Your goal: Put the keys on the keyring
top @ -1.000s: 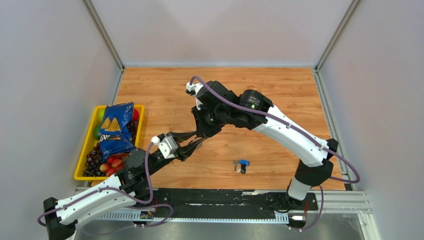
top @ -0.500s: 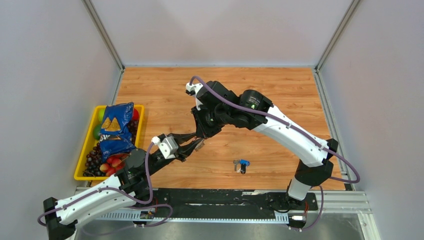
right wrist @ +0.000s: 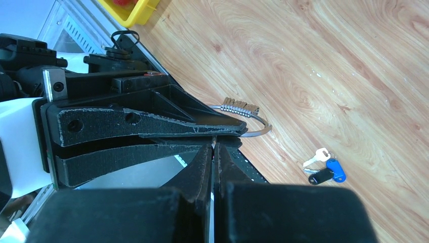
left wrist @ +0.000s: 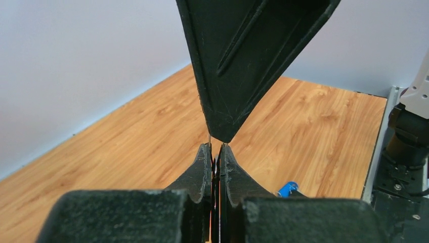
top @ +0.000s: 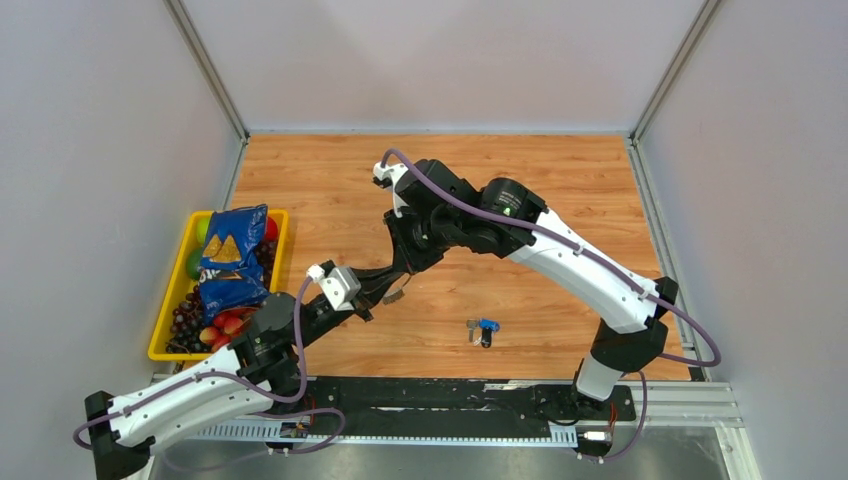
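Observation:
The keyring [right wrist: 260, 126] is a thin silver wire ring with a small coiled part on it. It hangs above the table between both grippers, and it shows in the top view [top: 397, 294]. My left gripper [top: 392, 282] is shut on the ring; its long black fingers [right wrist: 152, 121] cross the right wrist view. My right gripper [right wrist: 214, 146] is shut on the ring's wire just beside the left fingertips. In the left wrist view my left gripper [left wrist: 216, 150] pinches the wire edge-on under the right finger [left wrist: 238, 61]. The keys [right wrist: 324, 167], silver, blue and black, lie on the table [top: 482, 330].
A yellow bin [top: 160, 330] at the table's left edge holds a blue snack bag [top: 232, 258] and fruit. Grey walls enclose the wooden table [top: 560, 190] on three sides. The black base rail [top: 440, 395] runs along the near edge.
My left wrist has hardly moved. The ring now shows lower between the fingertips. The keys on the table have not moved.

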Action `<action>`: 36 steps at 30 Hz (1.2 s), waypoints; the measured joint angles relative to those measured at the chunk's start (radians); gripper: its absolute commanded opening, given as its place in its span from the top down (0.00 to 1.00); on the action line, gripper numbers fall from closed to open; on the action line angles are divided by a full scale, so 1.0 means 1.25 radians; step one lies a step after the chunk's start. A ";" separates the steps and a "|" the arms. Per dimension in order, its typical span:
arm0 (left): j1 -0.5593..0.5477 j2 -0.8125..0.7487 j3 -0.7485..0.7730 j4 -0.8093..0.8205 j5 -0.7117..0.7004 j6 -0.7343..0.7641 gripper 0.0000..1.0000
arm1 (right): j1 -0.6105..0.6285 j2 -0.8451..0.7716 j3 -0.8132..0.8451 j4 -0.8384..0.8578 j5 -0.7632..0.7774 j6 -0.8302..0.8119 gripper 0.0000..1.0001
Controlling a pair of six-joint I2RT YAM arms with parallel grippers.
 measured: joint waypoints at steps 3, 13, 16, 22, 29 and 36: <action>0.000 0.014 0.017 -0.025 -0.005 -0.024 0.99 | -0.004 -0.011 -0.023 0.014 0.001 -0.003 1.00; 0.000 0.010 0.032 -0.049 -0.025 -0.072 1.00 | -0.004 -0.046 -0.082 0.057 -0.004 -0.006 0.66; 0.000 0.003 0.039 -0.049 -0.038 -0.078 1.00 | -0.002 -0.067 -0.103 0.070 -0.002 -0.006 0.56; 0.000 -0.013 0.051 -0.068 -0.072 -0.082 1.00 | -0.001 -0.140 -0.171 0.104 0.042 -0.006 0.49; 0.000 -0.037 0.051 -0.112 -0.148 -0.088 1.00 | -0.002 -0.260 -0.309 0.150 0.130 -0.006 0.49; 0.000 -0.048 0.052 -0.146 -0.232 -0.108 1.00 | -0.002 -0.311 -0.489 0.183 0.221 0.015 0.50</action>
